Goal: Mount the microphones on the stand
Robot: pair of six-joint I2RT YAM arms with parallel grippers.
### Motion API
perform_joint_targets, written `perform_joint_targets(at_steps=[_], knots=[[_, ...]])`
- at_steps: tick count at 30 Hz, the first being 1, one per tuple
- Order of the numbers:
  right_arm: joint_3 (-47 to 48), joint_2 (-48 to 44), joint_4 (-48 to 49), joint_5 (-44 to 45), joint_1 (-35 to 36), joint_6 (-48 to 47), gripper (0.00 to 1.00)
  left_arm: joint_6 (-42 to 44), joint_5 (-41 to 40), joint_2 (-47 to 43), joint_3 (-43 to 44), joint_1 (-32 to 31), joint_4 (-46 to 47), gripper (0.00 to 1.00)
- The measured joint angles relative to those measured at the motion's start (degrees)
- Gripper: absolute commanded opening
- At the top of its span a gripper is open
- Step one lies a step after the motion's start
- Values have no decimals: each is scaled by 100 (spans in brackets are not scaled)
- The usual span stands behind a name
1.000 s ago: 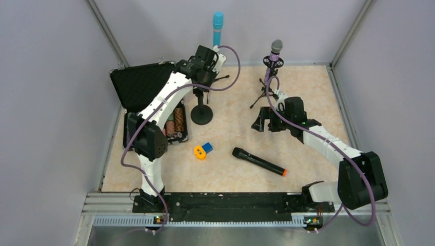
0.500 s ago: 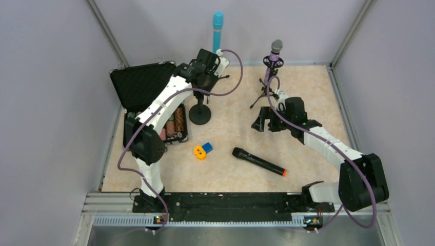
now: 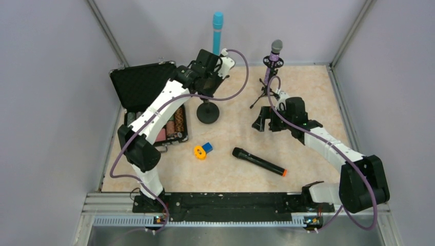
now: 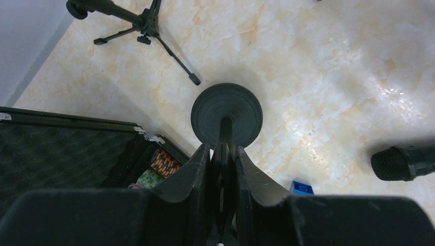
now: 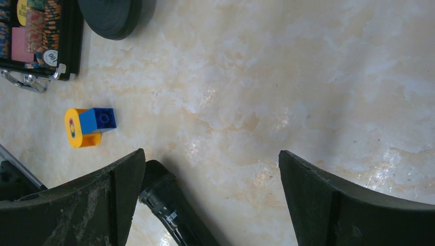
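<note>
The light-blue microphone (image 3: 218, 28) stands upright at the top of a tripod stand. My left gripper (image 3: 209, 77) is shut on a round-base stand's pole; in the left wrist view my gripper (image 4: 221, 148) pinches the thin pole above the round base (image 4: 226, 115). The purple microphone (image 3: 276, 51) sits upright in a tripod stand (image 3: 265, 92). The black microphone with the orange end (image 3: 258, 161) lies on the floor. My right gripper (image 3: 267, 121) is open and empty just beyond it; in the right wrist view my gripper (image 5: 211, 154) shows the black mic's head (image 5: 164, 200) beside its left finger.
An open black case (image 3: 149, 102) with chips lies at the left. A small orange-and-blue object (image 3: 202, 150) lies on the floor between the case and the black mic. Grey walls close in the back and both sides.
My left gripper has shifted a little to the right with the stand, and the round base has slid right with it. The right arm has not moved.
</note>
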Motion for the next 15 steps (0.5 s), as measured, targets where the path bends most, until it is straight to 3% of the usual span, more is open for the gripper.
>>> perform_joint_targets(at_steps=[15], knots=[[0, -280, -168, 48, 0, -15, 99, 114, 1161, -157, 90, -271, -260, 0]])
